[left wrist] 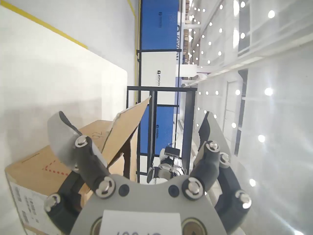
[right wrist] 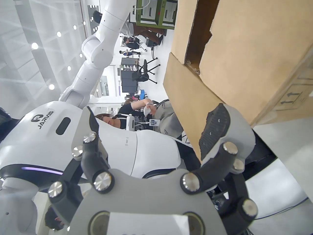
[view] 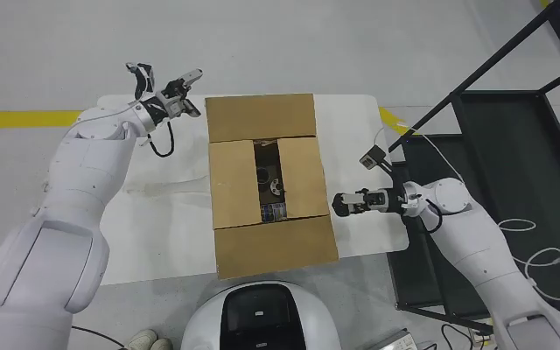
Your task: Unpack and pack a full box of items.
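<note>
So the cardboard box (view: 234, 184) sits roughly in the middle of the white table (view: 157, 219), and it's only half opened up. The far flap (view: 261, 116) and the near flap (view: 276, 247) are folded right out flat, but the two side flaps lie mostly over the top, leaving just a narrow slot (view: 269, 179) down the centre. Through that slot you can see dark stuff packed inside: something roundish (view: 276, 185) about halfway along, and something with a bit of pale print (view: 273, 211) at the near end. Honestly can't name any of it, since the side flaps cover the rest of the contents.

The left gripper (view: 164, 77) hangs off the box's far left corner, well clear of the cardboard, with its fingers spread wide and nothing between them. In the left wrist view one flap (left wrist: 127, 125) sticks up at an angle past the box corner.

The right gripper (view: 339, 204) is just beside the box's right side, low down near the table. Its fingers are apart too. One ribbed pad (right wrist: 215, 133) sits right up against the edge of a cardboard flap (right wrist: 190, 108), though I can't tell if it's actually touching. The other finger is plain to see, in front of the white robot body.

There's a black metal rack (view: 490, 175) off to the right of the table.
</note>
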Available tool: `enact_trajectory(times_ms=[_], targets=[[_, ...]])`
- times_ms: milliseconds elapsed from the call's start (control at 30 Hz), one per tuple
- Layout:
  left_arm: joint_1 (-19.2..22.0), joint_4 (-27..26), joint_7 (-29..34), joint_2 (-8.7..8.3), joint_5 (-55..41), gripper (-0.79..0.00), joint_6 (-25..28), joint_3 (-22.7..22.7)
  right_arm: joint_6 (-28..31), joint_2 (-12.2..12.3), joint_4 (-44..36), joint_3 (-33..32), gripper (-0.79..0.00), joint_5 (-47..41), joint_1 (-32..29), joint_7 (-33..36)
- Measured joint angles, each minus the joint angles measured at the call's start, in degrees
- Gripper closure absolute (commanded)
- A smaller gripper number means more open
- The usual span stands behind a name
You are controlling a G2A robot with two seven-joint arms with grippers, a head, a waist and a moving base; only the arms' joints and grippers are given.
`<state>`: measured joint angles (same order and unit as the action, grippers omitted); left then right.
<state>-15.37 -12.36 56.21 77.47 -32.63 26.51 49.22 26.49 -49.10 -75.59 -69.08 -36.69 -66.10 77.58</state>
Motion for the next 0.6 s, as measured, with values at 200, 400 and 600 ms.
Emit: enact_trajectory(times_ms=[200, 400, 600], targets=[[-2.3, -2.1, 15.7, -3.84, -3.4, -0.785, 5.2, 4.0, -2.9, -1.2, -3.6, 3.5, -0.785, 10.0, 3.7, -10.0], [-10.0, -16.3, 22.0, -8.96, -3.0, -0.785, -0.4, 7.9, -11.8, -2.4, -9.9, 8.1, -0.785, 17.9, 5.8, -16.9], [-23.1, -37.7, 27.9, -15.63, -2.1, -0.785, -6.3, 16.6, -22.7, -4.0, -11.3, 13.6, -0.785, 16.9, 8.8, -16.8]])
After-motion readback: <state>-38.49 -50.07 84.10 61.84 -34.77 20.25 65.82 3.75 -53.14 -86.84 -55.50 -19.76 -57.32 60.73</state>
